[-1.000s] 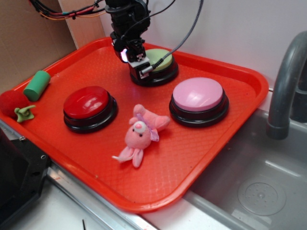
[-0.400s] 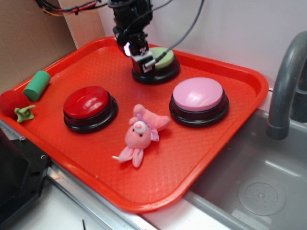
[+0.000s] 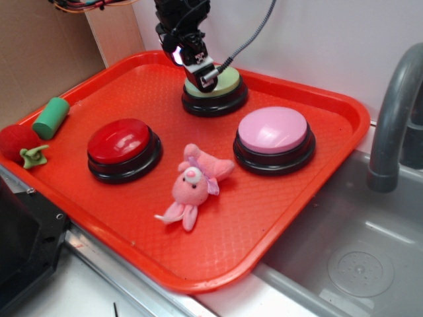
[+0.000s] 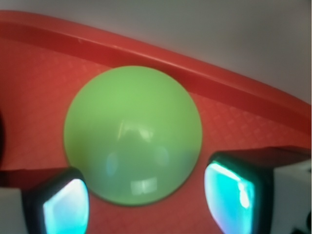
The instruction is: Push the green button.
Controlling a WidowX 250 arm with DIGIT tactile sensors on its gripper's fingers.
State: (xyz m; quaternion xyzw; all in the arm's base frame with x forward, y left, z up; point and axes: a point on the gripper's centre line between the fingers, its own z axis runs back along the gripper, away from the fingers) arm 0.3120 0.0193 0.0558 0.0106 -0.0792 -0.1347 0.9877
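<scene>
The green button [image 3: 226, 83] is a pale lime dome on a black round base, standing at the back of the red tray [image 3: 277, 198]. My gripper [image 3: 202, 74] hovers over the button's left part and hides some of the dome. In the wrist view the green button [image 4: 132, 134] fills the middle of the frame. My gripper [image 4: 151, 204] is open, one glowing cyan pad at each lower corner. The dome's near edge lies between the pads, and nothing is held.
On the tray are a red button [image 3: 124, 148], a pink button [image 3: 273, 137] and a pink plush toy [image 3: 192, 185]. A green cylinder [image 3: 51, 117] and a red ball [image 3: 14, 140] sit at the left rim. A grey faucet [image 3: 395, 119] and sink are to the right.
My gripper has risen and shifted slightly right and back over the green button. More of the dome now shows. The toys and the other buttons have not moved.
</scene>
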